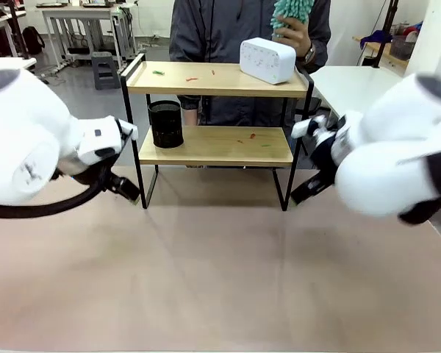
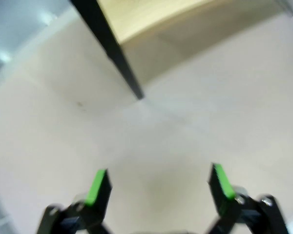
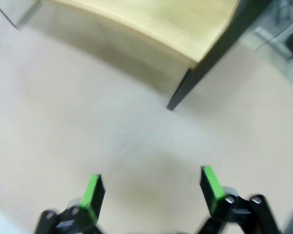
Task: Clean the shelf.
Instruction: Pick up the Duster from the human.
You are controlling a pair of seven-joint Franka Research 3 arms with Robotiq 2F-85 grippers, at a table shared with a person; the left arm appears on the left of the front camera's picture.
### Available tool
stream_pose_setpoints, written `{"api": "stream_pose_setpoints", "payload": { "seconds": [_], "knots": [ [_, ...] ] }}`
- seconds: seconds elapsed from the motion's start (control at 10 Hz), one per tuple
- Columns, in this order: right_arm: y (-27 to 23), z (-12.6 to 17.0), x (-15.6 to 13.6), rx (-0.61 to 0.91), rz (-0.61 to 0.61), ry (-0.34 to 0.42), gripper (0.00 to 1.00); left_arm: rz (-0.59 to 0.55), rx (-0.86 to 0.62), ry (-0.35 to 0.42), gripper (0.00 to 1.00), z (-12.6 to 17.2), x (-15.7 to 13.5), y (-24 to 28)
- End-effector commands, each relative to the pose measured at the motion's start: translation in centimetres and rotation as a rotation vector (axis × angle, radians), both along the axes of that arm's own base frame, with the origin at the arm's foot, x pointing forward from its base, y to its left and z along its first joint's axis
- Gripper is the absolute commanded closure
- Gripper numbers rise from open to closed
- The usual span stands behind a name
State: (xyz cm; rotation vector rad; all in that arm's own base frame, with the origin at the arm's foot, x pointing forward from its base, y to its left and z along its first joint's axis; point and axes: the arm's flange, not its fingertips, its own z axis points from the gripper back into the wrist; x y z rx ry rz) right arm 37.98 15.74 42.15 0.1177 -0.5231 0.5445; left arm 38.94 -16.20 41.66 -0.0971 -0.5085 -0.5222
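Observation:
The shelf stands at the far middle of the table, two light wooden boards in a black frame. Small red and green scraps lie on both boards. My left gripper is open and empty above the tabletop, short of the shelf's front left leg. In the front view, the left gripper sits low beside that leg. My right gripper is open and empty too, facing the front right leg and the lower board. From the front, the right gripper is close to the right leg.
A white box rests on the top board's right end. A black mesh cup stands on the lower board's left end. Behind the shelf, a person holds up a teal duster. Bare beige tabletop stretches in front.

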Motion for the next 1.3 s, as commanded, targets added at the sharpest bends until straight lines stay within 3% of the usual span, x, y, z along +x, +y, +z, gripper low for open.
{"api": "stream_pose_setpoints", "payload": {
  "seconds": [0.0, 0.1, 0.2, 0.3, 0.5, 0.6, 0.7, 0.8, 0.9, 1.2],
  "knots": [
    [-9.8, 14.6, -8.8, 0.243, -0.202, -0.05, 0.0, 0.043, -0.22, 0.025, 0.0, 12.0, -5.3, 4.4],
    [-16.0, 17.8, -11.9, 0.468, -0.259, -0.027, 0.0, 0.083, -0.378, 0.021, 0.0, 14.9, -6.0, 8.4],
    [-21.7, 17.9, -13.7, 0.64, -0.323, 0.02, 0.0, 0.11, -0.534, 0.067, 0.0, 15.8, -6.2, 13.3],
    [-26.6, 15.8, -14.7, 0.796, -0.401, 0.045, 0.0, 0.173, -0.665, 0.08, 0.0, 14.9, -6.0, 18.3],
    [-34.5, 7.8, -15.8, 1.111, -0.557, 0.067, 0.0, 0.239, -0.971, 0.144, 0.0, 8.7, -4.8, 28.1],
    [-36.5, 4.9, -16.8, 1.194, -0.626, 0.051, 0.0, 0.308, -1.099, 0.151, 0.0, 5.4, -5.1, 29.9],
    [-37.2, 2.6, -18.1, 1.185, -0.717, 0.022, 0.0, 0.378, -1.187, 0.149, 0.0, 2.4, -4.7, 31.4],
    [-37.5, 11.1, -18.0, 1.038, -0.548, 0.077, 0.0, 0.475, -1.186, 0.111, 0.0, 0.6, -3.6, 30.9],
    [-37.5, 11.1, -18.0, 1.038, -0.548, 0.077, 0.0, 0.369, -1.098, 0.14, 0.0, 4.8, -6.8, 33.6],
    [-37.5, 11.1, -18.0, 1.038, -0.548, 0.077, 0.0, 0.369, -1.098, 0.14, 0.0, 4.8, -6.8, 33.6]
  ]
}}
